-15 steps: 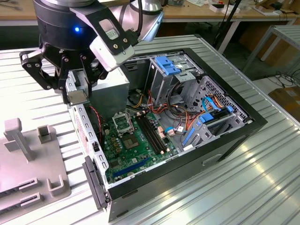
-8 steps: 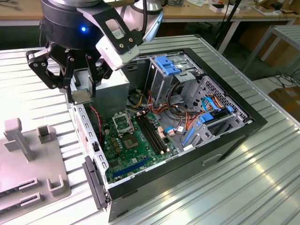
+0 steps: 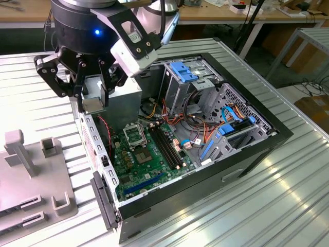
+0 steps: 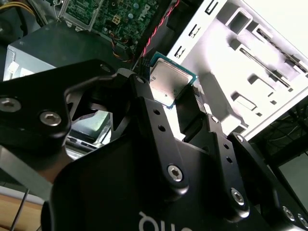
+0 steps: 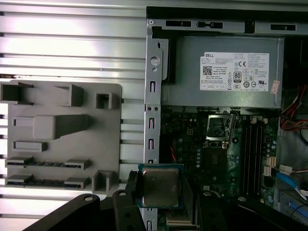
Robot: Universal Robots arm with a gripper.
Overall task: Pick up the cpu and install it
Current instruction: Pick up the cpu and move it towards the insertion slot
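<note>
We have the gripper (image 3: 94,101) clamped on the cpu (image 5: 160,186) by its edges, holding it over the case wall (image 5: 151,120), and we judge that so thin a hold could let it tilt or slip, landing it skewed on the socket (image 5: 220,127) lower down, beyond the gripper.

Strong light burns the ribbed silvery metal desk (image 3: 31,87) nearly white on the exterior view's left and bands it with glare in the first wrist view. In the second wrist view the white punched metal case panel (image 4: 250,53) is blown out. The black jointed hand (image 4: 167,94), close to the lens, looks soft and dark, and the small square silver-grey cpu (image 4: 171,79) it grips gleams dully.
</note>
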